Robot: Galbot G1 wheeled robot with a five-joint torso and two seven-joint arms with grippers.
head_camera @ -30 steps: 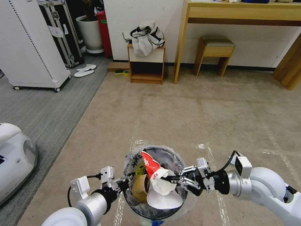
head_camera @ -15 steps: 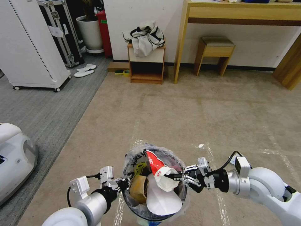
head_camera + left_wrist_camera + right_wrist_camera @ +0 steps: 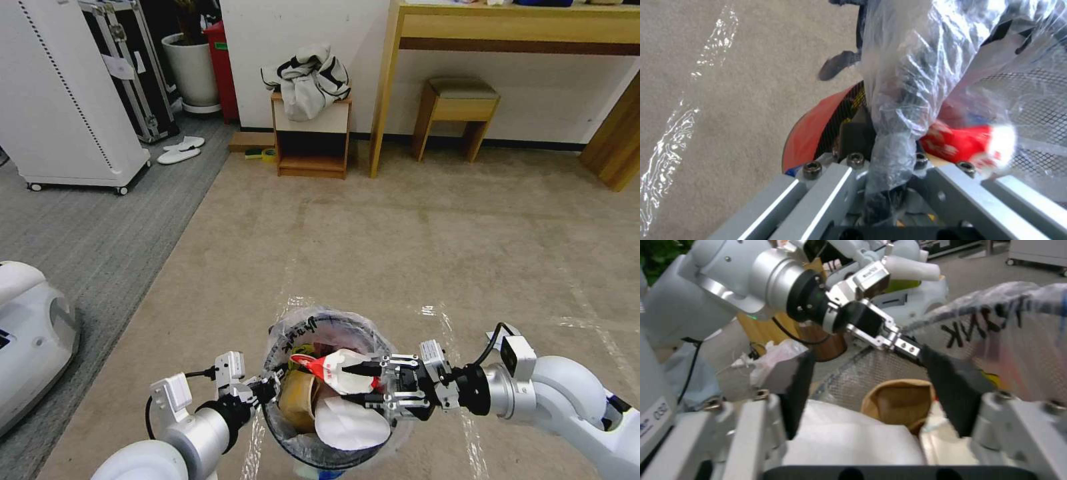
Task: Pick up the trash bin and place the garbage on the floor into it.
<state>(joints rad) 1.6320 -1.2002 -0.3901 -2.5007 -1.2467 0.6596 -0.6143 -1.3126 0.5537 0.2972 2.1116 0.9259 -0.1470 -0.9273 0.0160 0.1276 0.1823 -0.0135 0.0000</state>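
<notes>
The trash bin (image 3: 283, 427), small and dark with a printed clear liner, hangs low in front of me over the beige floor (image 3: 400, 253). My left gripper (image 3: 267, 387) is shut on its near-left rim; in the left wrist view the left gripper (image 3: 880, 156) pinches the liner (image 3: 907, 83) against the mesh wall (image 3: 811, 133). My right gripper (image 3: 367, 383) is open over the bin mouth, fingers (image 3: 798, 390) spread wide with nothing between them. Garbage sits inside: a red-and-white wrapper (image 3: 337, 368) lies across the top, beside a brown paper bag (image 3: 298, 399) and a white oval piece (image 3: 351, 423).
A white machine body (image 3: 27, 333) stands at the left on grey carpet (image 3: 87, 233). Farther off are a wheeled white cabinet (image 3: 60, 100), white slippers (image 3: 180, 150), a small wooden cabinet with clothes (image 3: 313, 133), a stool (image 3: 457, 110) and a desk (image 3: 520, 27).
The right gripper released the wrapper into the bin and opened. The wrapper tipped from upright to lying across the other garbage. The left gripper kept its hold on the rim.
</notes>
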